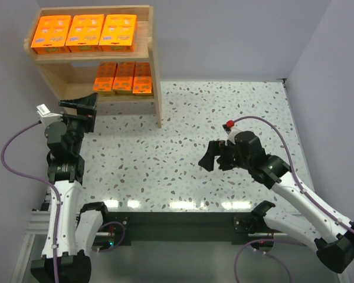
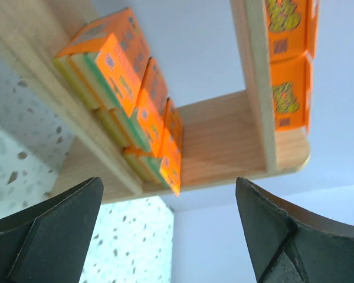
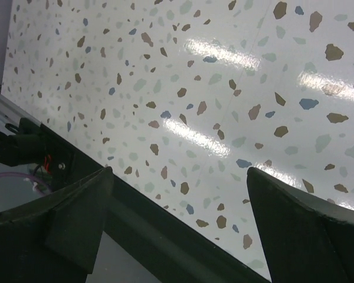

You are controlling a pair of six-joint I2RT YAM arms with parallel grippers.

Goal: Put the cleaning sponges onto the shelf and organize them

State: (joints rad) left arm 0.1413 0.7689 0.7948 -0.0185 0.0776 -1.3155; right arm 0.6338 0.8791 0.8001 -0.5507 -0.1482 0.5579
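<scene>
Six bright-orange sponge packs (image 1: 85, 32) fill the shelf (image 1: 156, 82), the lower three half-hidden under its top tier; left gripper (image 2: 168, 183) and right gripper (image 3: 180, 171) gape empty.

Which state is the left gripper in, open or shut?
Open. The left gripper shows fingers wide apart in its wrist view, nothing between them, the shelf visible through the gap.

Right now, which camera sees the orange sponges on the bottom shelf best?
The left wrist view: the three bottom sponges sit close up, with faces and edges showing. The top external view shows them small, tucked under the upper tier of the shelf. The right wrist view shows speckled table, no sponges.
</scene>
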